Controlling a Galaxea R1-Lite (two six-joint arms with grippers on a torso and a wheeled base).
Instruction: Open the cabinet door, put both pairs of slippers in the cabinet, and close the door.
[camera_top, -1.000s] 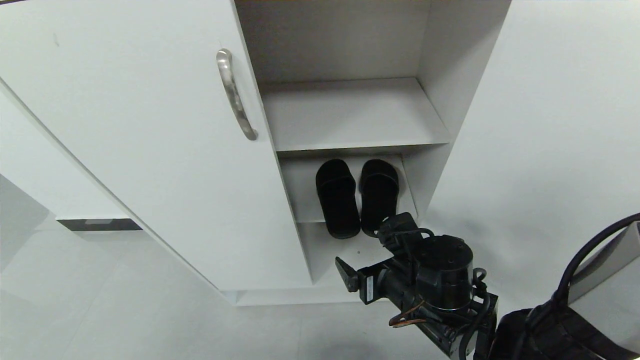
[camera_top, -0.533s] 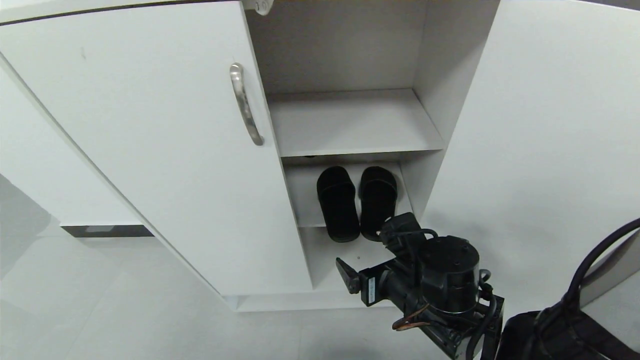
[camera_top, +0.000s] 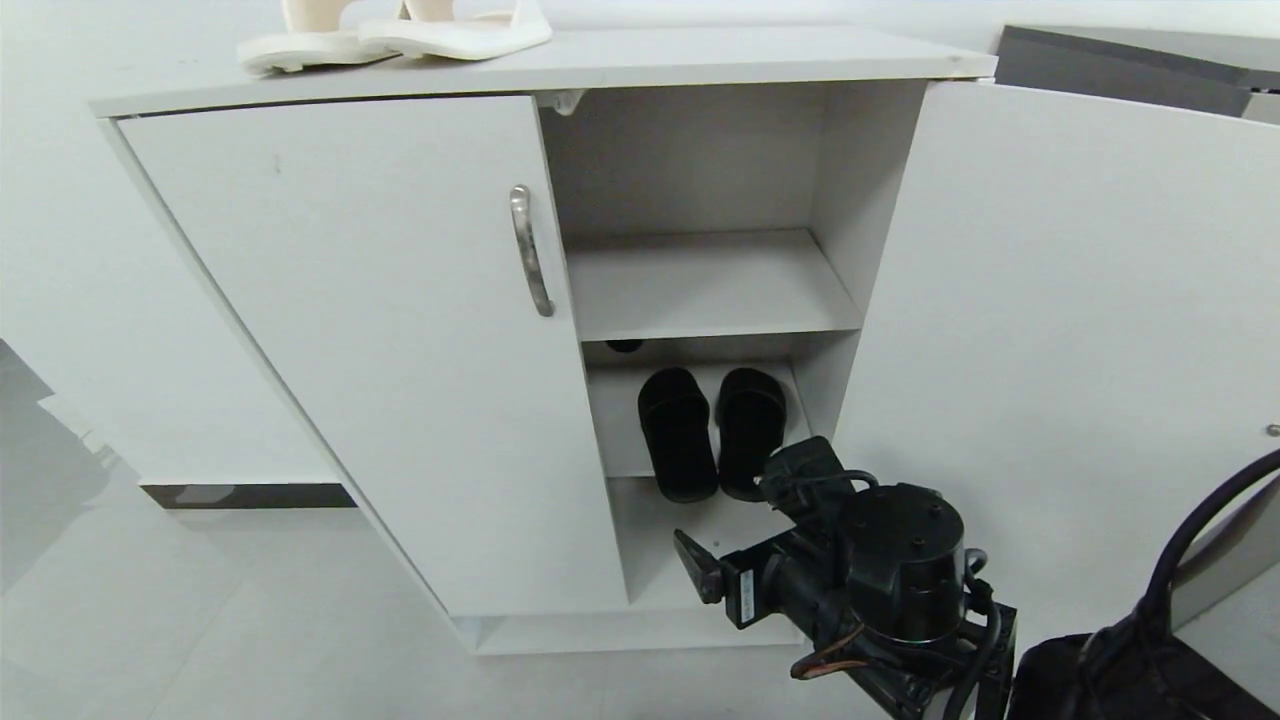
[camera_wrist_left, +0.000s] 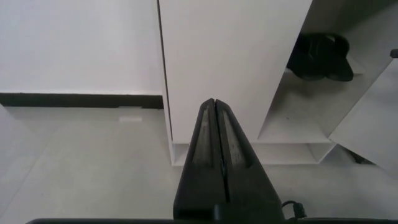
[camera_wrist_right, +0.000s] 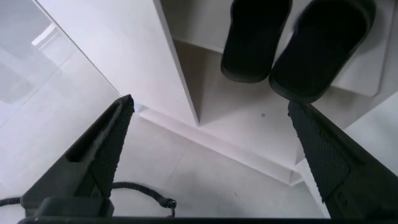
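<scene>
A pair of black slippers lies side by side on the middle shelf of the white cabinet, heels sticking out over the shelf edge. The cabinet's right door stands wide open; its left door with the metal handle is closed. A pair of white slippers rests on the cabinet top. My right gripper hangs open just in front of and below the black slippers, nothing between its fingers. My left gripper is shut and empty, low in front of the closed door.
The upper shelf and the bottom compartment hold nothing. Pale floor tiles spread out to the left of the cabinet. A dark grey unit stands behind the open door.
The head camera has tilted up, so the whole cabinet sits lower in the picture and its top with the white slippers has come into sight. The right gripper stays open below the black slippers.
</scene>
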